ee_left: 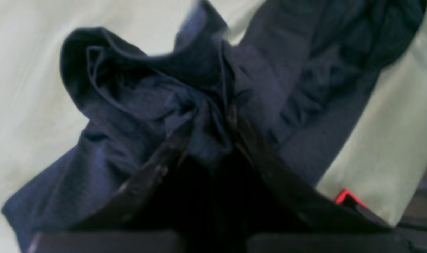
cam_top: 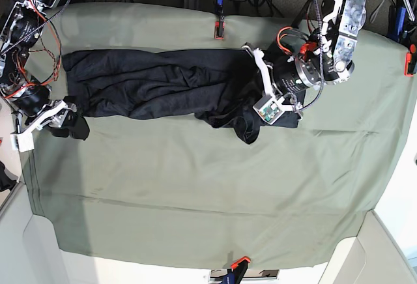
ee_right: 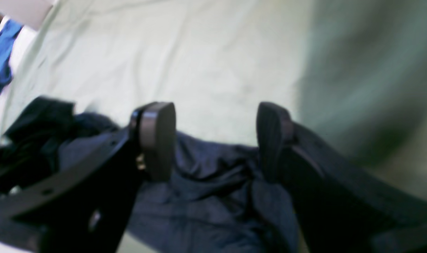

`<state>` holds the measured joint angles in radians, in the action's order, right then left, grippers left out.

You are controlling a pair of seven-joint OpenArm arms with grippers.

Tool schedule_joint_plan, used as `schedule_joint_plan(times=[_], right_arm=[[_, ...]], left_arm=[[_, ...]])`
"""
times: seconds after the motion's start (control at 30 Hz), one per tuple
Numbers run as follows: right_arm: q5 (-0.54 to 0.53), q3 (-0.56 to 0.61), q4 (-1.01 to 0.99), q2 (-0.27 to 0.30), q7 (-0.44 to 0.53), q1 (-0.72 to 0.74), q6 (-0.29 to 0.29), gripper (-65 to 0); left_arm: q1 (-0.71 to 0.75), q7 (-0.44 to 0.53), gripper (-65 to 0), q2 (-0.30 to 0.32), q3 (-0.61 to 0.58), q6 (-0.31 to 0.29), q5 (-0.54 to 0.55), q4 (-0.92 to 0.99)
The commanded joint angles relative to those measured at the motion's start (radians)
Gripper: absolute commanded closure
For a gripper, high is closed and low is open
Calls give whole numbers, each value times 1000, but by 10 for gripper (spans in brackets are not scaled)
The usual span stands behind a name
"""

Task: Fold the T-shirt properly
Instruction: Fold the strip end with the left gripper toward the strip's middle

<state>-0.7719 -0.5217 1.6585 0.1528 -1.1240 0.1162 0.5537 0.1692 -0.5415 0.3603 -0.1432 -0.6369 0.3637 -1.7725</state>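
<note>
Dark T-shirt [cam_top: 156,82] bunched lengthwise, wrinkled, on green cloth [cam_top: 195,186]

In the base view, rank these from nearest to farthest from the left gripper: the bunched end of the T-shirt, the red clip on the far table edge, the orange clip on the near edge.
Measured from the left gripper:
1. T-shirt, its bunched end clamped in the jaws, touching.
2. Red clip, on the far edge, up and slightly left.
3. Orange clip, on the near edge, straight down, farthest.
</note>
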Motion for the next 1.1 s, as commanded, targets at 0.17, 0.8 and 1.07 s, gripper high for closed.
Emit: schedule_joint_plan(times=[0.17, 0.8, 1.07], right_arm=[[-70, -42, 18, 75, 20, -45, 19, -364], [89, 117, -168, 144, 172, -150, 6, -365], [-15, 146, -204, 97, 132, -150, 20, -364]], left_arm=[[-3, 22, -234, -46, -53, -3, 12, 18], [-5, -194, -387, -66, -54, -61, 407, -42], [-5, -223, -387, -66, -54, -61, 486, -76]])
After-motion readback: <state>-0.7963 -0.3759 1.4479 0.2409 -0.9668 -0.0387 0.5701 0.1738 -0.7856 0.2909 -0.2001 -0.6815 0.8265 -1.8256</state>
